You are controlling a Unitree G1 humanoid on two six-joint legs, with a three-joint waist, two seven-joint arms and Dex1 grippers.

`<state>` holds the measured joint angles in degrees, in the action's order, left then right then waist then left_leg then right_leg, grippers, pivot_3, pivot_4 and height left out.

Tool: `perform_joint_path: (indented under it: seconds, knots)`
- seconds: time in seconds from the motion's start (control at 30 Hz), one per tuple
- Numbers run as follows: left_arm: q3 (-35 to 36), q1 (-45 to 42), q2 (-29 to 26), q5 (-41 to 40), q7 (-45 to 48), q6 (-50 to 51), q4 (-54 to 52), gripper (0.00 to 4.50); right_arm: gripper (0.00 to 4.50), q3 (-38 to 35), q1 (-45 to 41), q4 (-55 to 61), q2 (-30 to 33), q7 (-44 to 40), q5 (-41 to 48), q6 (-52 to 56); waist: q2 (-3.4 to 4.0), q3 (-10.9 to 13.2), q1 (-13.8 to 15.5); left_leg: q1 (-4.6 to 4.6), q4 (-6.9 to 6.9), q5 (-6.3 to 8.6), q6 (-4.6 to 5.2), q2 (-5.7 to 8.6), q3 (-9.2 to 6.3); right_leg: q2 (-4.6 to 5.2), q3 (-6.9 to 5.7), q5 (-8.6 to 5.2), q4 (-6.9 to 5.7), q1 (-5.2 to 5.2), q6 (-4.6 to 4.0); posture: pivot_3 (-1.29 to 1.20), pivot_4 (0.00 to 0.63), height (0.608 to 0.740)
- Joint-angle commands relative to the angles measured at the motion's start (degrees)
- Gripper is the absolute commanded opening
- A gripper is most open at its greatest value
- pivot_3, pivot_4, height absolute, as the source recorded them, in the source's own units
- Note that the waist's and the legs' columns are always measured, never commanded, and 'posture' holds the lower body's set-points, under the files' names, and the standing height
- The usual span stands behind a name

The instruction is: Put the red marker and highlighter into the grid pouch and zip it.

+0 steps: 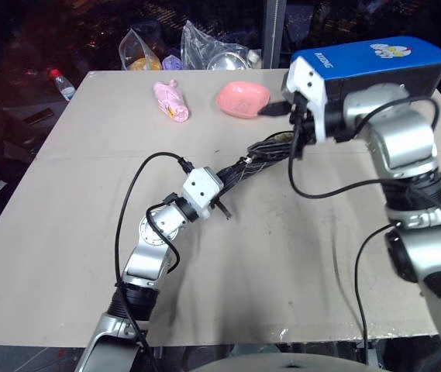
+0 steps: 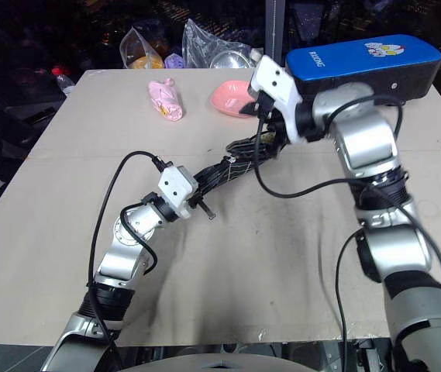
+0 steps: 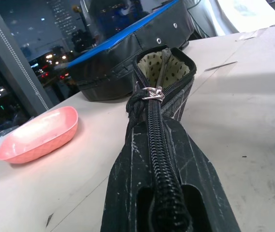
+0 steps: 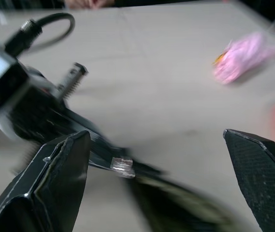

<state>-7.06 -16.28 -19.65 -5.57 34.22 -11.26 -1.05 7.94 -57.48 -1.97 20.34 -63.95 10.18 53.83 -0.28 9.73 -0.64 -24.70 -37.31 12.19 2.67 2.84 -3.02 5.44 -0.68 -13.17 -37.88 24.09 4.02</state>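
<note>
left wrist: grid pouch (image 3: 164,96) mouth unzipped

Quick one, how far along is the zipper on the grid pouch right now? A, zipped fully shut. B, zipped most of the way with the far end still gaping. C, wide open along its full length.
B: the zipper pull sits near the far end of the grid pouch, whose dotted lining shows beyond it.

Blue case (image 1: 375,66) blocks far right; near table (image 1: 282,279) open.
</note>
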Motion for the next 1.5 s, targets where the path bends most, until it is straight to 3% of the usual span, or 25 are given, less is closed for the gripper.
perform_joint_path:
  seconds: [0.03,0.2,0.47,0.57,0.73,0.8,0.83,0.87,1.5]
  knots:
    - [0.2,-0.64,-0.3,0.02,0.25,-0.05,-2.06,0.0,4.46,-2.05,0.6,5.26,-1.67,5.48,3.67,6.47,0.0,0.0,0.0,-0.02,0.0,0.0,0.0,0.01,0.01,-0.01,0.01,0.0,-0.01,0.03,0.0,0.0,0.15,0.726]
    - [-1.36,-0.3,-1.32,2.13,1.4,-1.58,-2.38,0.0,4.46,-3.71,2.11,6.14,-5.03,13.57,6.38,14.78,0.0,-0.01,-0.05,0.0,0.0,0.0,0.0,0.01,0.02,-0.08,0.0,0.0,-0.02,0.03,0.0,0.0,0.15,0.726]
    - [-3.09,1.25,-0.77,4.37,0.49,-2.75,-3.03,0.0,4.46,-1.89,6.15,10.94,-2.88,18.18,10.42,20.66,0.0,-0.01,-0.03,-0.01,0.0,-0.01,0.01,0.02,0.05,-0.09,0.0,0.0,-0.02,0.02,0.01,0.0,0.15,0.726]
    - [-3.45,1.04,-0.73,4.79,0.73,-3.17,-2.49,0.0,3.82,-0.48,6.75,12.32,-0.87,18.13,11.97,21.82,0.0,-0.01,-0.08,-0.01,0.0,0.0,0.02,0.02,0.06,-0.1,0.0,0.0,-0.02,0.03,0.01,0.0,0.15,0.726]
    - [-4.1,0.53,-0.89,5.53,1.05,-4.26,-1.41,0.0,1.23,1.19,7.48,13.42,1.03,18.66,14.13,22.71,-0.01,-0.01,-0.13,-0.01,0.0,0.0,0.03,0.0,0.07,-0.13,0.0,0.0,-0.02,0.02,0.01,0.0,0.15,0.726]
    - [-4.1,0.5,-0.88,5.56,1.03,-4.36,-1.36,0.0,0.72,1.21,7.6,13.43,1.16,19.13,14.74,22.85,-0.01,-0.01,-0.11,-0.01,0.0,0.0,0.03,0.0,0.06,-0.14,-0.01,0.0,-0.02,0.02,0.01,0.0,0.15,0.726]
    - [-4.09,0.48,-0.85,5.59,1.02,-4.45,-1.29,0.0,0.2,1.21,7.77,13.48,1.18,19.34,15.05,23.06,-0.01,-0.01,-0.11,-0.01,0.0,0.0,0.03,-0.01,0.06,-0.14,-0.01,0.0,-0.02,0.02,0.01,0.0,0.15,0.726]
    - [-4.08,0.47,-0.82,5.62,1.0,-4.54,-1.23,0.0,0.09,1.31,7.99,13.61,1.31,19.5,15.31,23.17,-0.01,-0.01,-0.1,-0.01,0.0,0.0,0.03,-0.01,0.06,-0.14,0.0,0.0,-0.02,0.02,0.01,0.0,0.15,0.726]
    - [-3.37,1.0,-1.21,5.8,0.91,-5.63,-0.35,0.0,0.09,-4.95,8.37,14.05,3.42,26.5,18.92,23.78,-0.01,-0.01,-0.06,-0.01,-0.01,0.0,0.03,0.0,0.07,-0.14,0.0,0.0,-0.02,0.01,0.02,0.0,0.15,0.726]
